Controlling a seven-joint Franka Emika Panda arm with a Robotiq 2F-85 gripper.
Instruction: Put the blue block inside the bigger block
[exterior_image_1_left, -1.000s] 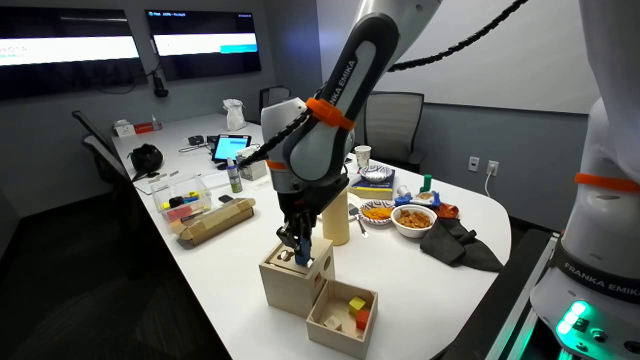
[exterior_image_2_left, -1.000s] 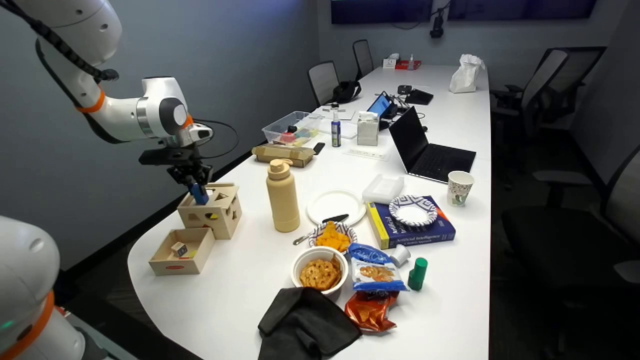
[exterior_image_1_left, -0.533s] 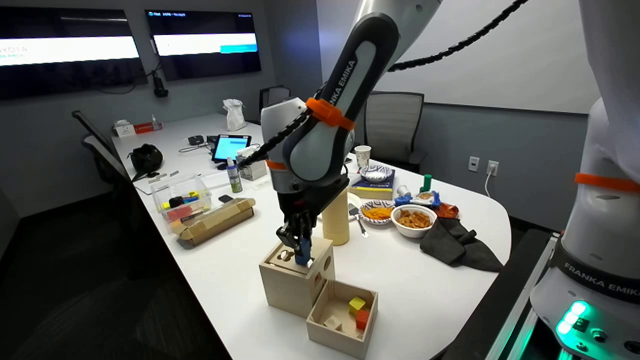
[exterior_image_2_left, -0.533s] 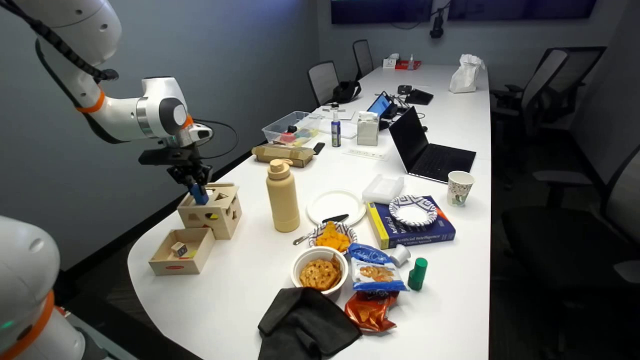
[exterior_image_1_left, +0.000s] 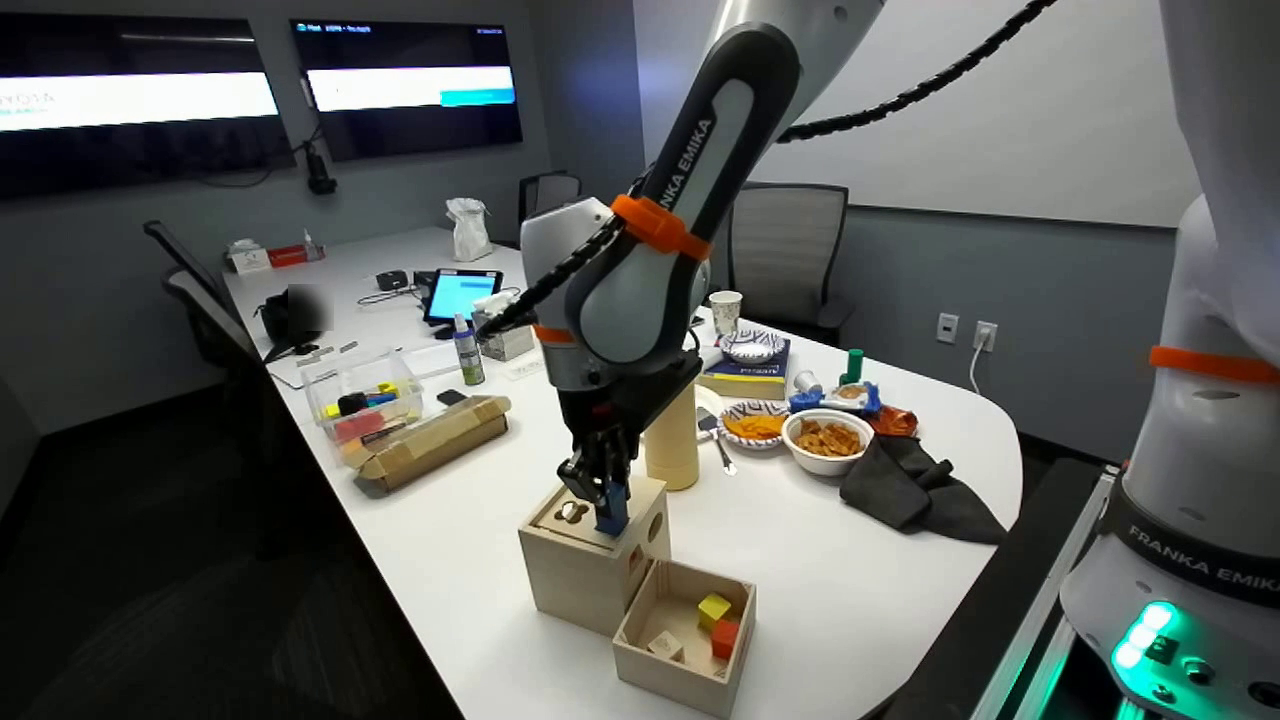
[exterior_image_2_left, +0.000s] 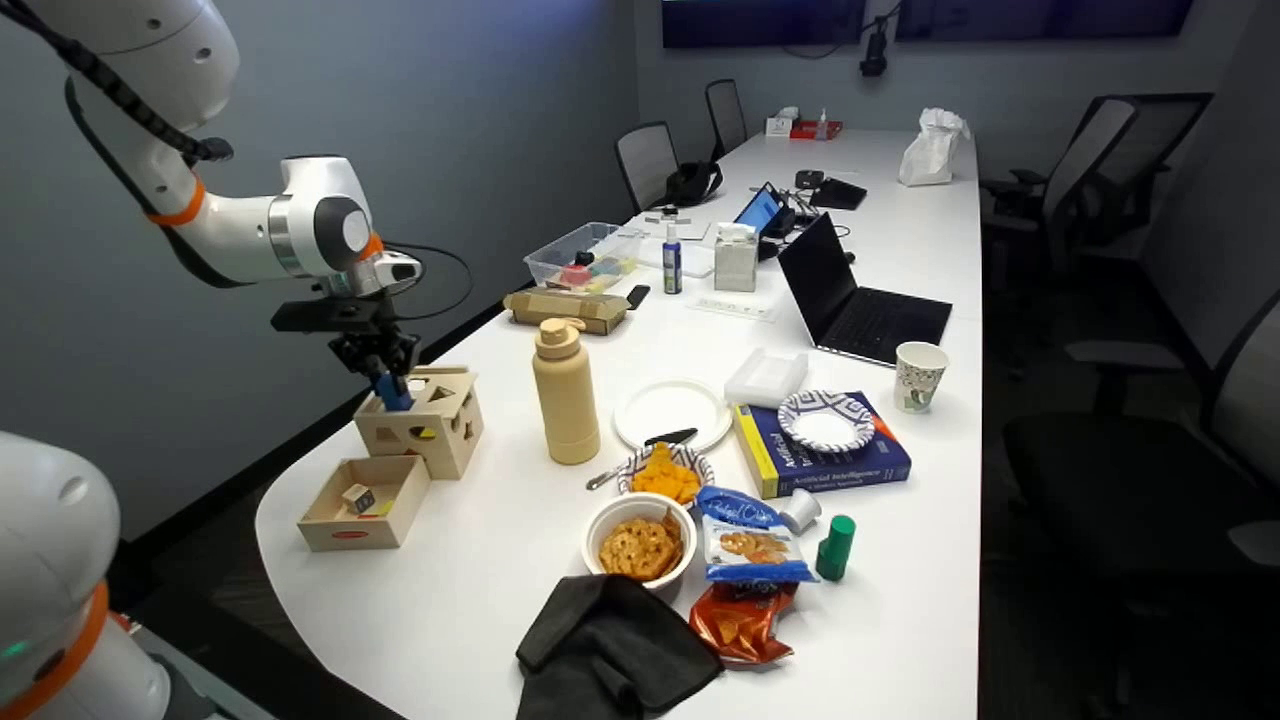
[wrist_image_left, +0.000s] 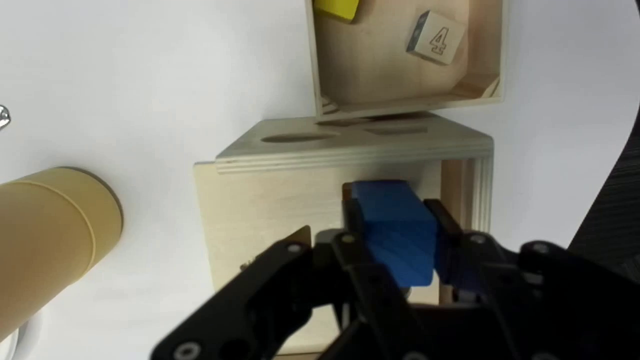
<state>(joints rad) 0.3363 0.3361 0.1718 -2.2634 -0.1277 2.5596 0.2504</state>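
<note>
The tool (wrist_image_left: 397, 216) is clamped on the blue block (wrist_image_left: 400, 245), pressing two opposite long sides. It looks like painted wood: probably light, stiff and hardly fragile, though the smooth finish might let it swivel if pushed off-square. High on those flat sides seems the right hold, leaving the lower end free. That end is at the top face of the bigger block (exterior_image_1_left: 575, 580), by or over a cut-out (wrist_image_left: 347, 191); whether it has entered, I cannot tell. Beyond, an open tray (exterior_image_1_left: 670, 683) stands right beside the bigger block.
</note>
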